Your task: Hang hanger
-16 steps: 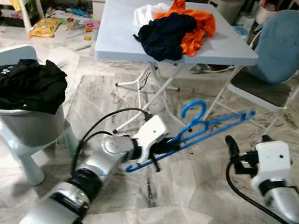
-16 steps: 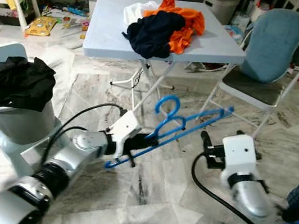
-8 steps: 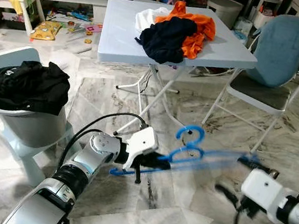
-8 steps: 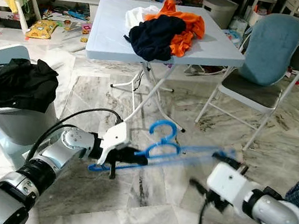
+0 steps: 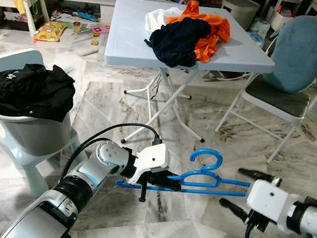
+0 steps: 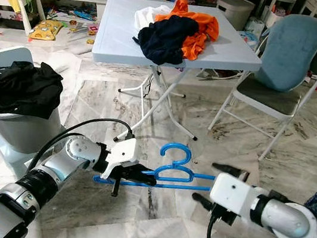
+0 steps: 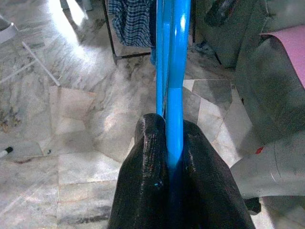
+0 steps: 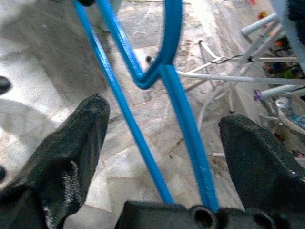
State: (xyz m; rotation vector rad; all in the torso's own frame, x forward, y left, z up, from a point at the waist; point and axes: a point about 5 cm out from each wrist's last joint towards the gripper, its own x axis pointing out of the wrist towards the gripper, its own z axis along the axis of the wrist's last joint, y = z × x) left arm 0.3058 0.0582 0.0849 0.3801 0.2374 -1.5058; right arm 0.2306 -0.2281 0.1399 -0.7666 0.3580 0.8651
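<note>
Hanger of blue plastic (image 5: pixel 206 178) hangs level above the marble floor (image 5: pixel 177 230), left gripper (image 5: pixel 166 182) clamped on one end — right gripper (image 5: pixel 243 192), fingers apart around the other end, should close squarely before lifting.

One blue hanger (image 5: pixel 200 180), one folding table (image 5: pixel 128 42), one chair (image 5: pixel 292 74), two clothes piles (image 5: pixel 187 30), one bin (image 5: pixel 30 132)
</note>
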